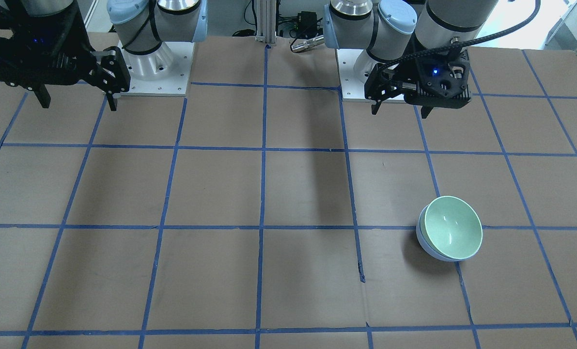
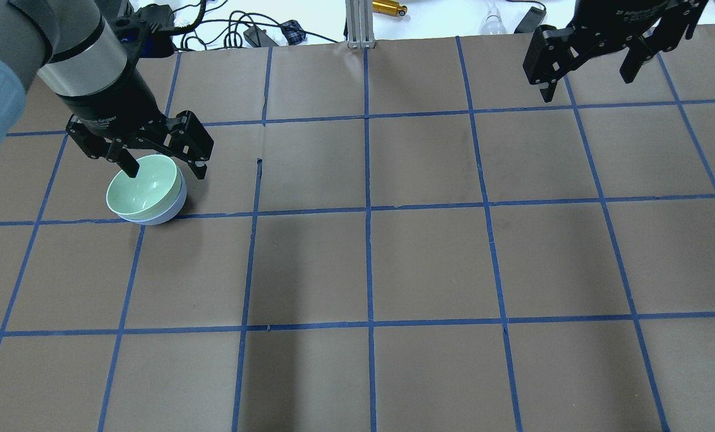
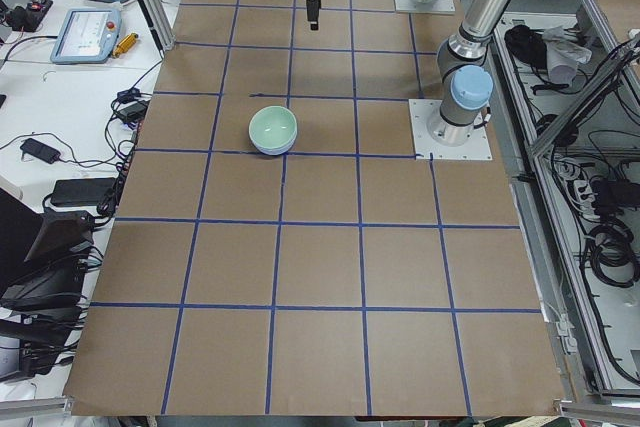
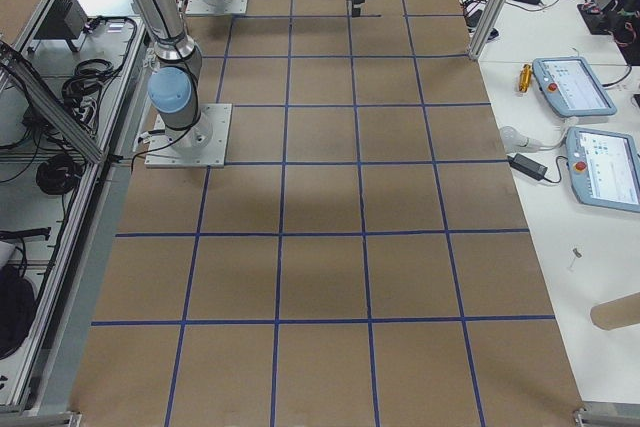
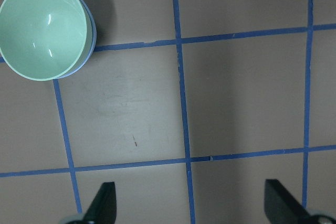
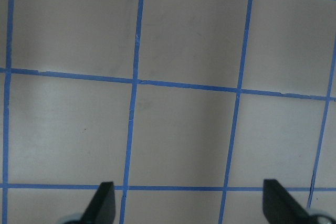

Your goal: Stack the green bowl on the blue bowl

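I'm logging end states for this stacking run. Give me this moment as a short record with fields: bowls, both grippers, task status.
green bowl: mouth up, nested inside the blue bowl
blue bowl: on the table, under the green bowl, only an edge showing
left gripper: open, empty, hangs above the table, off to the side of the bowls
right gripper: open, empty, far from the bowls
task status: stack looks done

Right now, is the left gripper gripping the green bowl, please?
No, the left gripper stands open, clear of the green bowl nested in the blue bowl.
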Controlling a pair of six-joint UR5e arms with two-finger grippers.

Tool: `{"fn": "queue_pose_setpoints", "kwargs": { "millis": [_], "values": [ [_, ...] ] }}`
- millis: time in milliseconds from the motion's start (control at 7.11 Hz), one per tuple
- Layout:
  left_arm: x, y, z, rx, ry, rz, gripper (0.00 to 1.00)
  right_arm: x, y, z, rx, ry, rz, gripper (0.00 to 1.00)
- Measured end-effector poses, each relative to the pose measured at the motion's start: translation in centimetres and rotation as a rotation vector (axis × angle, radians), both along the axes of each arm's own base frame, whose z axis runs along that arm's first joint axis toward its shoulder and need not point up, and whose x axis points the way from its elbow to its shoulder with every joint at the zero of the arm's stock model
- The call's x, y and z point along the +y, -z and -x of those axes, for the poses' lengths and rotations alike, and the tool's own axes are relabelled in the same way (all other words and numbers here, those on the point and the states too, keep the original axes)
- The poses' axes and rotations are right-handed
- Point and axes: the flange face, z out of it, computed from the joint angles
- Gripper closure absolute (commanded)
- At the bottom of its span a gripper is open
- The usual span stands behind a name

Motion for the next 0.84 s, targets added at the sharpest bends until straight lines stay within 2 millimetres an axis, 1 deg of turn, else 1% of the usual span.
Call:
{"fn": "queue_pose_setpoints", "kwargs": {
  "millis": [844],
  "values": [
    [0.12, 0.01, 0.10, 0.002, -0.028, 0.000, 0.00, 0.00, 0.00, 0.00, 0.000, 0.000, 0.000, 0.00]
  ]
}}
